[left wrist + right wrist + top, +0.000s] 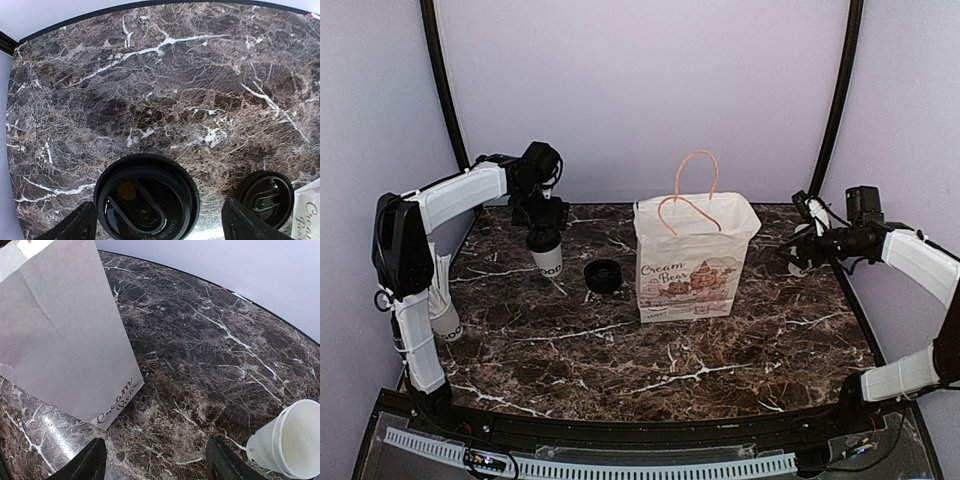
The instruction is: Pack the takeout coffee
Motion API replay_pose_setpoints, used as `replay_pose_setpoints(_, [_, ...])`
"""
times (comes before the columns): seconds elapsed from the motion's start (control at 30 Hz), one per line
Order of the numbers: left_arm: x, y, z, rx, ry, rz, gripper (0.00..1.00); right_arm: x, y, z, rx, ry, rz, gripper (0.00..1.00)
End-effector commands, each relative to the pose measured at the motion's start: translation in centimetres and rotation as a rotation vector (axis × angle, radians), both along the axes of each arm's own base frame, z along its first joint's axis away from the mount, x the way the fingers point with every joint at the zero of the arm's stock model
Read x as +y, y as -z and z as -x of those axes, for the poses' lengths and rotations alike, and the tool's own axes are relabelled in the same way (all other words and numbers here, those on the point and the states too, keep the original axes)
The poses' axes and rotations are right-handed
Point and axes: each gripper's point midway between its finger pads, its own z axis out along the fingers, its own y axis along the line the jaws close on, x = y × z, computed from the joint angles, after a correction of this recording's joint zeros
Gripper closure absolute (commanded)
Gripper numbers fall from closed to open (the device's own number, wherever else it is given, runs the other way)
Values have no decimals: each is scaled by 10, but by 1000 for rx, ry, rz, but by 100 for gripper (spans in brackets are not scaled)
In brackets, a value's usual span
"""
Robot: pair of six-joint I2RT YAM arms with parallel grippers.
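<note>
The takeout coffee [548, 256] is a white cup with black lettering and a black lid, standing at the back left of the marble table. In the left wrist view its lid [146, 197] lies between my fingers, nearer the left one. My left gripper [542, 215] is open just above it; it also shows in the left wrist view [160, 229]. The white paper bag [695, 255] with pink handles stands open at mid table. My right gripper [792, 252] is open and empty to the right of the bag, seen also in the right wrist view [156, 465].
A loose black lid [603, 276] lies between the coffee and the bag, also in the left wrist view [265, 192]. A lidless white cup [295, 440] stands by my right gripper. A cup with straws [445, 310] stands at the left edge. The bag's side [65, 335] is left of my right fingers.
</note>
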Motion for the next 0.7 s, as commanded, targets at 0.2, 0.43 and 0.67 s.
replay_pose_setpoints(0.2, [13,12,3,41,-21,-68,11,-1,2,-3,-4,-6,12,30])
replay_pose_setpoints(0.43, [14,18,5,53,-19,-64,11,0,3,-3,-1,-11,10,31])
replay_pose_setpoints(0.67, [15,24,5,66,-25,-60,11,0,2,-2,-2,-13,10,31])
